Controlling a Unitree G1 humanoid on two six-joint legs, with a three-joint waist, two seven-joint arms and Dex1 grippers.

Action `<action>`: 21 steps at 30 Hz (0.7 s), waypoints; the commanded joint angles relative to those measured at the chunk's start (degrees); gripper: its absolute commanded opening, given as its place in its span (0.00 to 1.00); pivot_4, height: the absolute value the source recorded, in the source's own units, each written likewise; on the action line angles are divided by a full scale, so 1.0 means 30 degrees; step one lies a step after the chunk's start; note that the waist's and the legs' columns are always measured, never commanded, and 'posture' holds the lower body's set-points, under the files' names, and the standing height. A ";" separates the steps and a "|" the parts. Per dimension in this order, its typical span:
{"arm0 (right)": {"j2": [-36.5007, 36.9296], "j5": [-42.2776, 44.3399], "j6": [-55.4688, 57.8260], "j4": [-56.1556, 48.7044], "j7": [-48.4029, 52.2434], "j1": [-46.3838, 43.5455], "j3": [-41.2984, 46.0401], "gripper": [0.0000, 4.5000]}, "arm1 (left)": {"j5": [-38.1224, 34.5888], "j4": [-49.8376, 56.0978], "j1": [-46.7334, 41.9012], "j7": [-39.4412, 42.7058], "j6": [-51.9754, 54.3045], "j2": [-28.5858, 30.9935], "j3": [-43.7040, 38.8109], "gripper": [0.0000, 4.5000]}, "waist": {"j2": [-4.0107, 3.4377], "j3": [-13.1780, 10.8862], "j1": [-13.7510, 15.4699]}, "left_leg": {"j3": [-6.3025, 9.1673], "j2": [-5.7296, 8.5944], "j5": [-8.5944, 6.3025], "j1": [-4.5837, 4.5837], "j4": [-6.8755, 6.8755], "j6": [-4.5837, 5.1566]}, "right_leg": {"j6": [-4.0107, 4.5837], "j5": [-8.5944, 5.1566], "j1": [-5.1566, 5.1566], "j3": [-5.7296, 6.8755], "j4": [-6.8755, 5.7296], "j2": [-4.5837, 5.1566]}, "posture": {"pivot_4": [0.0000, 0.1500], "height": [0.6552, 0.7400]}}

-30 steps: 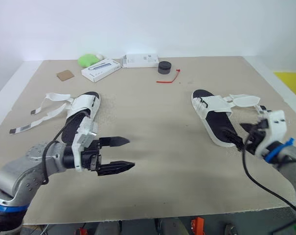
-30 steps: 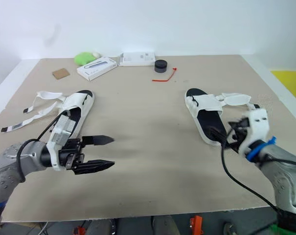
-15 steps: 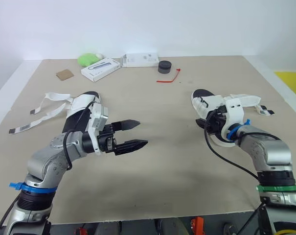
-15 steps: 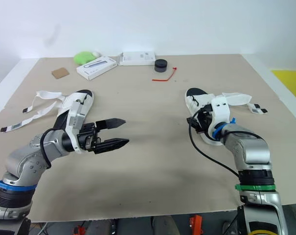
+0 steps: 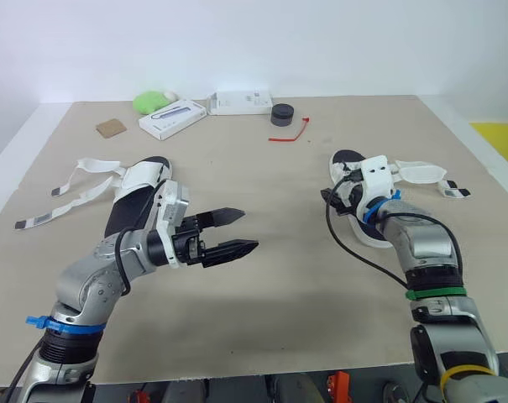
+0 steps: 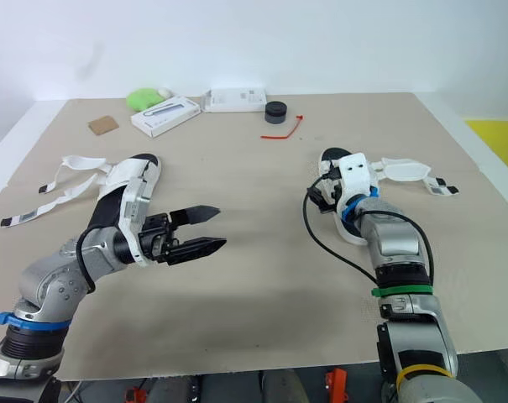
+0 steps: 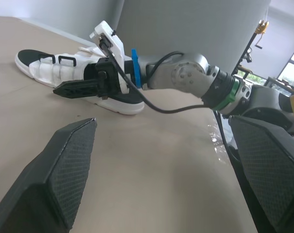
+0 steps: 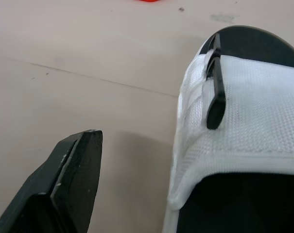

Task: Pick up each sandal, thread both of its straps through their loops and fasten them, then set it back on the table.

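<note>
— While the left claw (image 5: pixel 247 229) hovers open and empty above the table (image 5: pixel 270 311), where are the sandals?

— Both lie flat on the table. The left sandal (image 5: pixel 143 178) is at the left, just behind that claw's arm, which covers its near end. Its loose straps (image 5: pixel 77 180) trail off to the left, unfastened. The right sandal (image 8: pixel 249 92) is at the right, its own straps (image 5: pixel 421 174) spread out to the right.

— And the right claw (image 5: pixel 332 199)?

— It is low at the right sandal's left edge and stands apart. One finger (image 8: pixel 74 179) is clear of the sandal with bare table between, and the sandal hides the other. It clamps nothing.

— Anything else around?

— A row along the far edge, well apart from both sandals: a brown card scrap (image 5: pixel 112 128), a green lump (image 5: pixel 151 102), two white boxes (image 5: pixel 173 118), a black puck (image 5: pixel 280 115) and a red tie (image 5: pixel 291 134).
</note>
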State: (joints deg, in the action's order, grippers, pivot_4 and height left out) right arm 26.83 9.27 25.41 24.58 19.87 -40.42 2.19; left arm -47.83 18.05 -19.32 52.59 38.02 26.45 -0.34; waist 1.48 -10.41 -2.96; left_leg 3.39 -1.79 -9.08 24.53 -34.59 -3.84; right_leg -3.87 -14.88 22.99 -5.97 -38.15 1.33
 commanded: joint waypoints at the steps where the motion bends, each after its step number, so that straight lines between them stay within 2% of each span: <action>1: -0.0390 -0.0712 -0.1395 0.0239 -0.0629 -0.0357 0.0019 0.99 | -0.0458 0.0838 0.0218 -0.0171 0.0019 0.0024 -0.0390 1.00 | 0.0001 0.0000 -0.0002 | 0.0001 -0.0001 0.0000 -0.0001 0.0000 -0.0001 | -0.0001 0.0000 0.0000 0.0000 -0.0001 -0.0001 | 1.00 1.00; 3: -0.0637 -0.1054 -0.1845 0.0728 -0.1000 -0.0452 0.0137 0.99 | -0.0472 0.0939 0.0402 -0.0203 -0.0035 0.0016 -0.0380 1.00 | 0.0002 0.0001 0.0000 | 0.0001 -0.0001 0.0011 -0.0005 -0.0002 0.0002 | -0.0014 0.0007 -0.0002 0.0001 -0.0004 -0.0003 | 1.00 1.00; 5: -0.0939 -0.1385 -0.2627 0.1477 -0.1627 -0.0629 0.0307 0.86 | -0.0528 0.1043 0.0640 -0.0334 -0.0129 -0.0028 -0.0481 1.00 | 0.0002 0.0001 -0.0051 | -0.0007 -0.0001 0.0029 -0.0012 -0.0007 0.0010 | -0.0045 0.0022 -0.0005 -0.0012 -0.0002 -0.0003 | 1.00 1.00; 7: -0.1120 -0.1473 -0.3245 0.1956 -0.1832 -0.0700 0.0459 0.69 | -0.0566 0.1110 0.0790 -0.0486 -0.0195 -0.0081 -0.0552 1.00 | 0.0003 0.0001 -0.0064 | -0.0017 0.0000 0.0055 -0.0024 -0.0007 0.0035 | -0.0075 0.0039 -0.0011 -0.0023 -0.0002 -0.0003 | 1.00 1.00; 8: -0.1147 -0.1537 -0.3489 0.2088 -0.1842 -0.0717 0.0479 0.56 | -0.0563 0.1141 0.0833 -0.0535 -0.0215 -0.0074 -0.0579 1.00 | 0.0003 0.0001 -0.0066 | -0.0017 0.0000 0.0072 -0.0025 -0.0006 0.0055 | -0.0094 0.0047 -0.0012 -0.0023 -0.0001 -0.0006 | 1.00 1.00; 9: -0.1163 -0.1543 -0.3677 0.2231 -0.1804 -0.0741 0.0517 0.49 | -0.0552 0.1173 0.0880 -0.0585 -0.0236 -0.0047 -0.0620 1.00 | 0.0003 0.0001 -0.0067 | -0.0018 0.0000 0.0087 -0.0026 -0.0006 0.0076 | -0.0110 0.0055 -0.0012 -0.0023 0.0000 -0.0007 | 1.00 1.00; 13: -0.1255 -0.0908 -0.3669 0.2195 -0.0534 -0.0645 0.0618 0.04 | -0.0582 0.1356 0.1182 -0.0526 -0.0216 0.0574 -0.1075 1.00 | 0.0003 0.0001 -0.0097 | -0.0017 0.0002 0.0142 -0.0030 -0.0005 0.0150 | -0.0138 0.0096 -0.0012 -0.0026 0.0000 -0.0012 | 1.00 1.00; 21: 0.0340 0.2286 -0.1742 -0.3452 0.7279 0.1538 -0.0036 0.01 | -0.1034 0.0953 0.0910 0.0578 -0.0194 0.2126 -0.2092 1.00 | 0.0000 -0.0003 -0.0217 | -0.0015 -0.0004 0.0149 -0.0022 0.0035 0.0161 | -0.0137 0.0080 0.0004 -0.0028 0.0002 -0.0021 | 1.00 1.00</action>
State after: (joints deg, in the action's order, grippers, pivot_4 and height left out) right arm 25.97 13.18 19.28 20.26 36.58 -35.51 1.85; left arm -49.70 19.78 -15.49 52.99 38.00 31.89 -4.86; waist 1.48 -10.42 -3.61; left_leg 3.34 -1.80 -8.64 24.47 -34.47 -3.36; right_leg -4.28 -14.65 23.03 -6.06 -38.14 1.27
